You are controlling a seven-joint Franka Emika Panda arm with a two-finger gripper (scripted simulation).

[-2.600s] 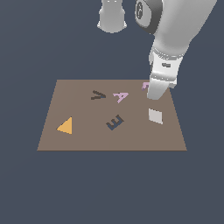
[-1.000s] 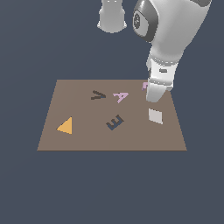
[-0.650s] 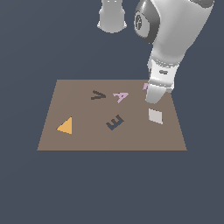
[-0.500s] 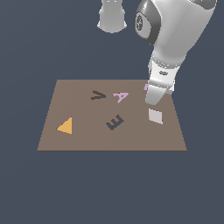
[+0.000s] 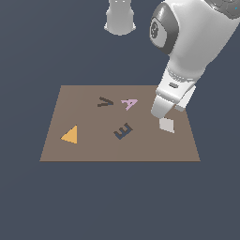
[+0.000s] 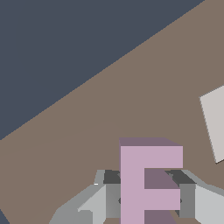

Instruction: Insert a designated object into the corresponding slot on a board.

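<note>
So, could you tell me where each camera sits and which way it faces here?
Exterior view: off the arm, raised, looking down at the board; arm and gripper show.
Wrist view: on the wrist, looking down past the gripper, whose fingers flank the pink letter piece.
Shared: board, white diamond, gripper.

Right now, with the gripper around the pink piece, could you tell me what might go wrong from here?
1. In the wrist view the fingers flank the pink letter piece low on its body; whether they are clamped cannot be told, so a lift could slip.
2. The E slot lies tilted, so the piece must be turned or it jams.
3. The white diamond lies close by and could get bumped.
</note>
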